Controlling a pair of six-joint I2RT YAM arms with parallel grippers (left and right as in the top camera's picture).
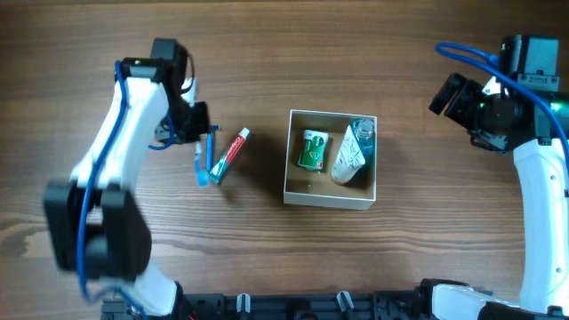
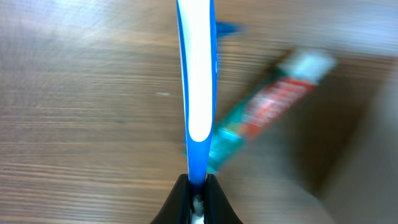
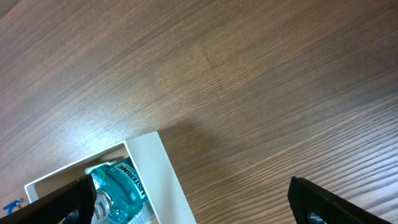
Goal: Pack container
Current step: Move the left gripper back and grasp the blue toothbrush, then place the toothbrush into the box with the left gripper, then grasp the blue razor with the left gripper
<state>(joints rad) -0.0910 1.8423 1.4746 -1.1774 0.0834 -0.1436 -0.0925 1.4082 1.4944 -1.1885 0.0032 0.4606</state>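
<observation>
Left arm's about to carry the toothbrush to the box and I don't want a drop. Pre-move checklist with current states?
1. Toothbrush clamped in left gripper jaws: ok, neck pinched.
2. Toothbrush lifted off the table: cannot tell.
3. Toothbrush clear of toothpaste: cannot tell; overhead shows them close, side by side.
4. Room in box: ok, bare strip on the robot's side; green packet and bottle take up the rest.
5. Right gripper out of the path: ok, open, off to the box's other side.
</observation>
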